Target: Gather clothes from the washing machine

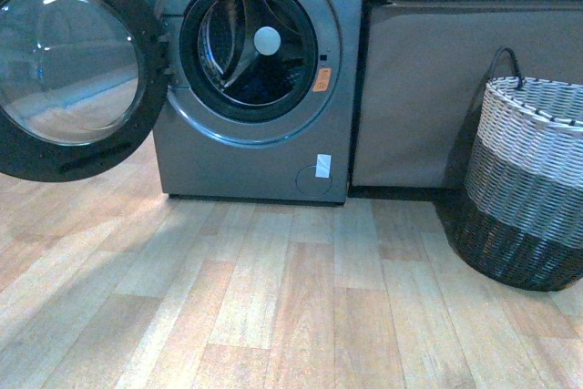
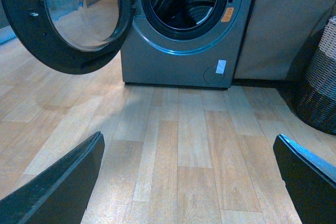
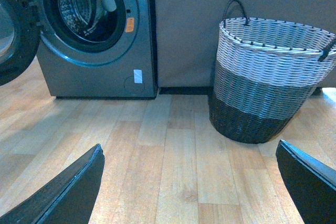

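Front view: we face the washing machine (image 1: 246,166), which stands at the far edge of the wooden floor (image 1: 273,298); no tabletop shows anywhere, so we place things by the floor's edges.
Door (image 1: 68,66): swung wide open to the left, leaving the drum mouth (image 1: 219,43) free.
Clothes (image 1: 260,87): a dark mass low inside the mouth, under a pale round disc (image 1: 267,40) at the back; its folds are too dim to make out.
Basket (image 1: 528,161): woven, near the floor's right edge, in front of the dark grey cabinet (image 1: 419,88) that stands just beside the machine.
Left wrist view: the left gripper (image 2: 186,182) hangs over bare floor, well short of the machine; its dark fingers (image 2: 63,187) stand wide apart with nothing between them.
Drum mouth: it lies ahead of this gripper, beyond the open door's rim.
Right wrist view: the right gripper (image 3: 188,187) is likewise spread wide and empty, aimed between the machine and the basket (image 3: 268,82).
Step in hand: we judge it the approach, with nothing collected yet.
Doing it well: we would send in the left gripper, keep the jaws spread, pass through the middle of the mouth clear of rim and door, dip low, and close on a thick fold so the limp cloth lifts out whole.
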Action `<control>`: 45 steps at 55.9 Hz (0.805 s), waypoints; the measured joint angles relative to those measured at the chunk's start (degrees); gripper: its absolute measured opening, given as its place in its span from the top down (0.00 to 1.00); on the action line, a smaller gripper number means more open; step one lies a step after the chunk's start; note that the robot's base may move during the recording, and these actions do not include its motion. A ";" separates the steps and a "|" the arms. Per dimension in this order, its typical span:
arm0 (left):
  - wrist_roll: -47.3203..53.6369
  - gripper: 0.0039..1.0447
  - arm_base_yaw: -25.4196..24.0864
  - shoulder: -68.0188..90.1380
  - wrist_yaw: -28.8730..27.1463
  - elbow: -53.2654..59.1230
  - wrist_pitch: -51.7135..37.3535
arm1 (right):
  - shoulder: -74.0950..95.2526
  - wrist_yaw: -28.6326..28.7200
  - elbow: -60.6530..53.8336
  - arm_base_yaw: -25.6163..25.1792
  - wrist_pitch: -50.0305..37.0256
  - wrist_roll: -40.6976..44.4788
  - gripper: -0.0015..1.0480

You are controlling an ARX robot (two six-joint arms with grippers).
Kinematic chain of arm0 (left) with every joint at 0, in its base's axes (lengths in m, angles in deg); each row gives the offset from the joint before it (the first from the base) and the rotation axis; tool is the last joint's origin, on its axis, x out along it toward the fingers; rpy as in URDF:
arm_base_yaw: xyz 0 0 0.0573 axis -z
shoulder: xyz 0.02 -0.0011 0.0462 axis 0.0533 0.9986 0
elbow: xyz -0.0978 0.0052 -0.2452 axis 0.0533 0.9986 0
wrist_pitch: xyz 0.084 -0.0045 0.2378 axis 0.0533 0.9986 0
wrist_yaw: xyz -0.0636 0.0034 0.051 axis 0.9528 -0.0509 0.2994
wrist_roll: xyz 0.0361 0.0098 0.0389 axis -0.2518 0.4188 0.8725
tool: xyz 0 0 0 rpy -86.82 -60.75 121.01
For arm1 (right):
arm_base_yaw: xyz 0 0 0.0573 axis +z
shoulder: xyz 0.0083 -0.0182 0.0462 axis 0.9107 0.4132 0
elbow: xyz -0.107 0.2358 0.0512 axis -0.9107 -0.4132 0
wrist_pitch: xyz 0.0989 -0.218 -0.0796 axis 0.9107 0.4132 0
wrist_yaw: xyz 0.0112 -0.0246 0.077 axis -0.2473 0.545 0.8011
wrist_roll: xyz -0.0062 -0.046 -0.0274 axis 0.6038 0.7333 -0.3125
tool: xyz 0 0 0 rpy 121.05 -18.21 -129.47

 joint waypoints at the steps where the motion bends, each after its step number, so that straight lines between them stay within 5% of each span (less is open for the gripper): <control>1: 0.00 0.06 0.00 0.00 0.00 0.00 0.00 | 0.00 0.00 0.00 0.00 0.00 0.00 0.07; 45: 0.00 0.06 0.00 0.00 0.00 0.00 0.00 | 0.00 0.00 0.00 0.00 0.00 0.00 0.07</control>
